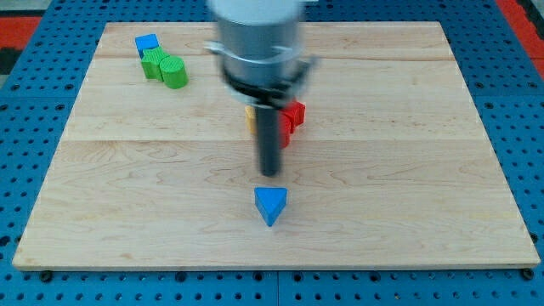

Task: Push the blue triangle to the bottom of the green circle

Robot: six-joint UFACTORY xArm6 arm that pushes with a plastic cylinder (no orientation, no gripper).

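Item: blue triangle (271, 204), lower centre of frame. My tip (270, 172), a plain rod with no pincer to open or close, just above it, apart. Green circle (174, 71): upper left, well apart.

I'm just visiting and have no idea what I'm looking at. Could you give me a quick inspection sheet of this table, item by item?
Surface: wooden board, flat, lying on a blue pegboard.
Job's things: blue triangle near the view's bottom centre; green circle at the view's top left, far from it.
Clutter: green block and blue block touching beside the circle; red block and yellow block partly hidden behind the rod.
Claw: none; my tip sits just above the triangle in the view, apart from it.
Cables: nothing seen.
Surroundings: red mat at the top corners.
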